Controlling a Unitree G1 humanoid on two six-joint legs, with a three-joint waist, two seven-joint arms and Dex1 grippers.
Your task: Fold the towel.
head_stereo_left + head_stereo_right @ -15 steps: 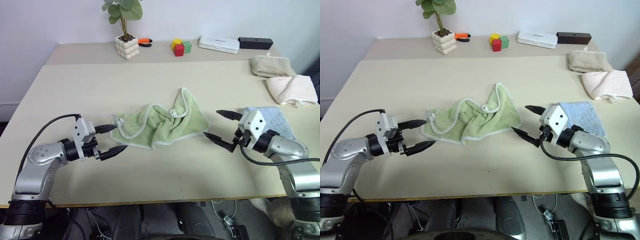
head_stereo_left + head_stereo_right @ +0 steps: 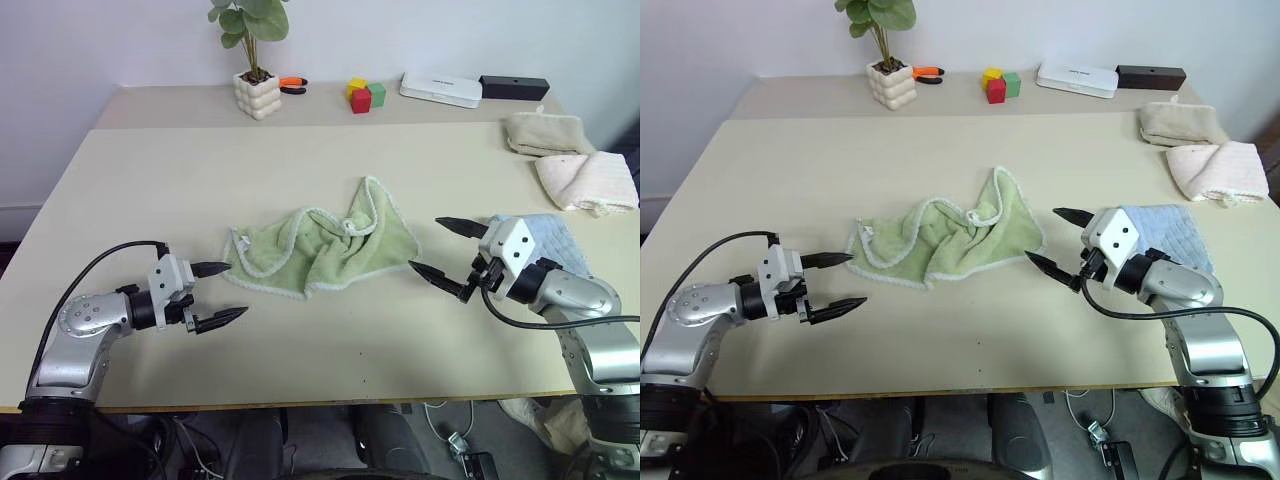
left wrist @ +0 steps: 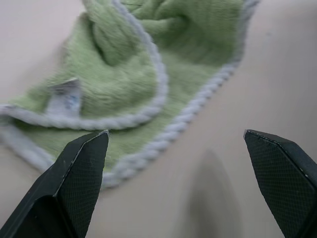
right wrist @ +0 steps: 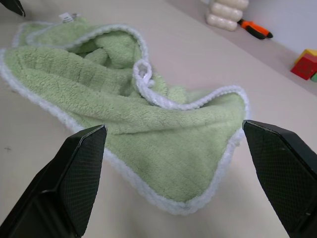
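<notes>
Left gripper [image 2: 222,293] has drawn back from the towel [image 2: 325,250] since half a second ago and now sits lower and closer to the near table edge; its fingers are spread wide with nothing between them. Its upper fingertip is just short of the towel's left corner, not touching. The right gripper, the towel and the rest of the tabletop look unchanged.

Surface: pale beige table [image 2: 300,160], matte, with a second darker table [image 2: 170,100] butted against its far edge. Plain white wall behind. Black cable runs along the left arm.

Left to right along the far table: potted plant [image 2: 254,60] in a knobbly white pot, orange-handled tool [image 2: 291,84] just beside it, coloured blocks [image 2: 363,95] in yellow, red and green, flat white box [image 2: 440,88], black box [image 2: 513,87].

Middle of the near table: the towel, light green with white edging, lying crumpled and bunched, unfolded, with ridges running across it. White tag [image 3: 64,94] sits near its left corner; a small white loop [image 4: 143,69] shows near the centre folds.

Right gripper [image 2: 440,250] hovers just beside the towel's right edge, fingers parted wide and empty, no contact visible. Behind it a light blue folded towel [image 2: 550,240] lies flat. At the far right edge, a beige folded towel [image 2: 540,132] and, nearer, a cream-pink folded towel [image 2: 585,180], close together
</notes>
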